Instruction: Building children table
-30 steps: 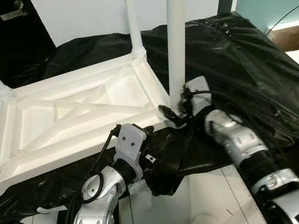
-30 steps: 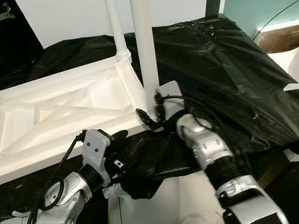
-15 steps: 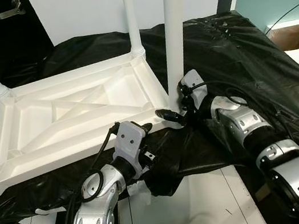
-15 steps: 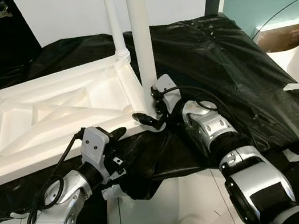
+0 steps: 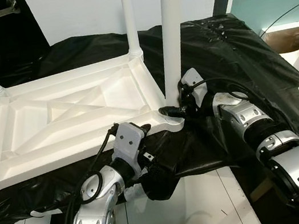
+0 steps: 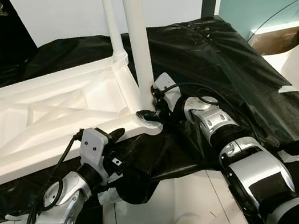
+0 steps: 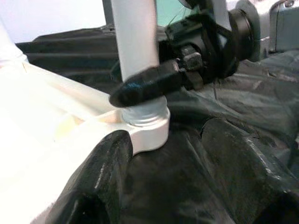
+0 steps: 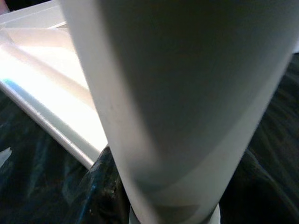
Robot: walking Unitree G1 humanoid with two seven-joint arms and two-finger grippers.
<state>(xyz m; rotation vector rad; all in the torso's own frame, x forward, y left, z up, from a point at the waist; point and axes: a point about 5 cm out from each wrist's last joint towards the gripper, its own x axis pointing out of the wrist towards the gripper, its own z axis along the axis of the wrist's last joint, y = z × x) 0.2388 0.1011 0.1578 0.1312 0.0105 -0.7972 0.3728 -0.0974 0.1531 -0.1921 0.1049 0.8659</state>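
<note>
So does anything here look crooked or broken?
Nothing looks broken. The white table lies upside down on black sheeting, and the leg held by the right claw stands upright in its corner socket.

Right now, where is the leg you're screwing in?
The white leg stands upright in the near right corner socket of the upturned tabletop, on the black sheet. The right gripper is at its base; the left gripper is by the tabletop's near edge.

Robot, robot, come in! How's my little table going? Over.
Right gripper clamped round the near-corner leg at its base. Left gripper against the upturned tabletop edge. Black sheet underneath, nothing blocking.
</note>
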